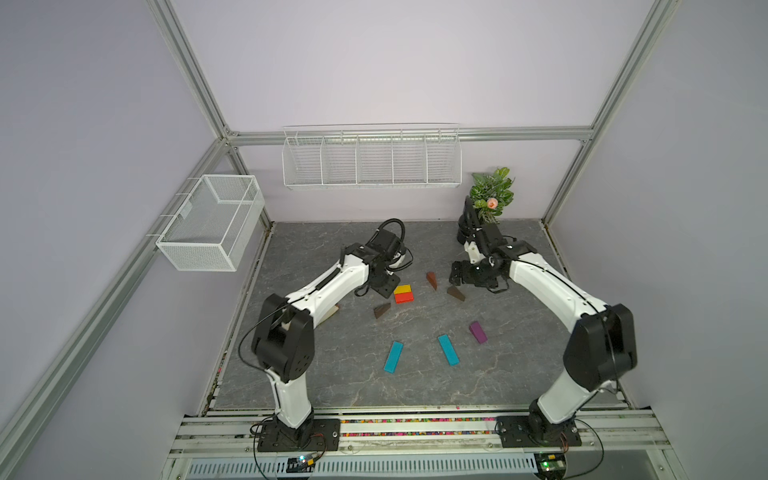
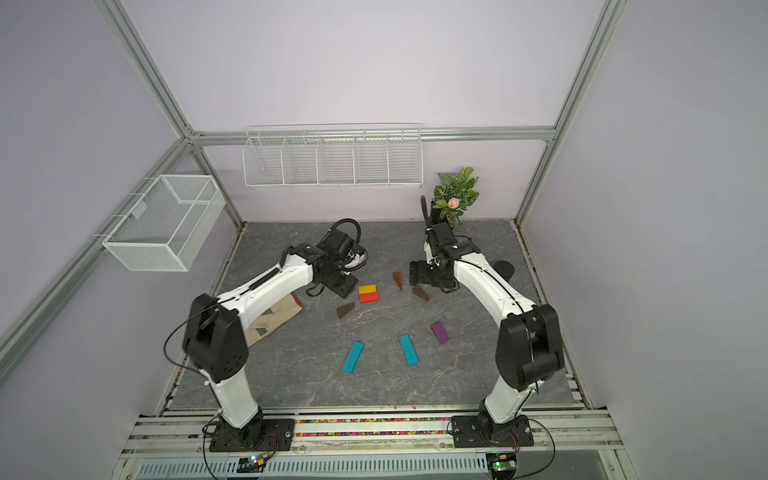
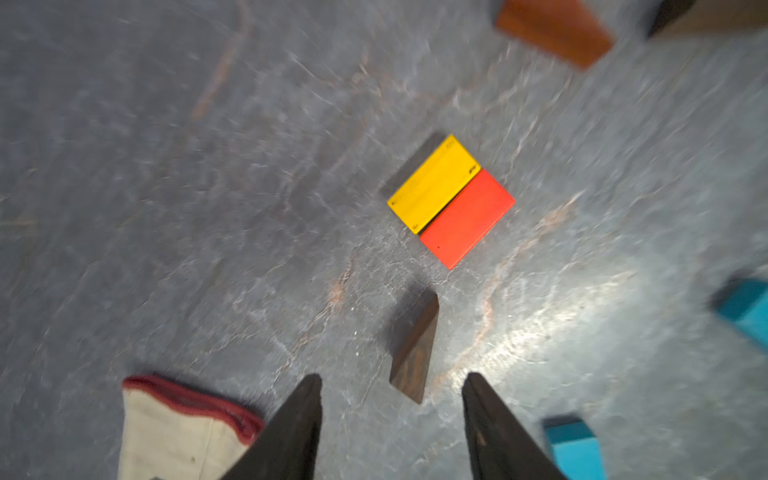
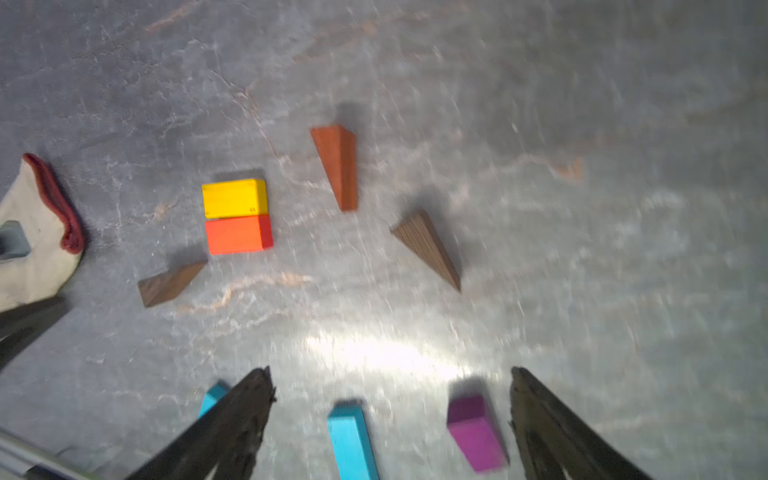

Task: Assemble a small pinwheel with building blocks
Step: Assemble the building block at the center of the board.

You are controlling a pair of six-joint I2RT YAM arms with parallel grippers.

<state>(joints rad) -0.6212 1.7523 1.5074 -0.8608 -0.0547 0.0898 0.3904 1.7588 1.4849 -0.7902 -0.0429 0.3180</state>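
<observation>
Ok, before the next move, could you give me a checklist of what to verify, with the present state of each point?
1. Yellow block and red block touch, edge to edge: ok.
2. Left gripper open, empty: ok.
3. Right gripper open, empty: ok.
4. Brown wedges and purple wedge set around that pair: not ok, all lie apart.
5. Teal bars lie flat, free to grasp: ok.
6. Glove touches no piece: ok.

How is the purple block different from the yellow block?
The yellow block is pressed against the red block, but the purple block lies alone. The yellow block sits farther back, while the purple block is nearer the front. Both lie on the grey table, and nothing holds them.
</observation>
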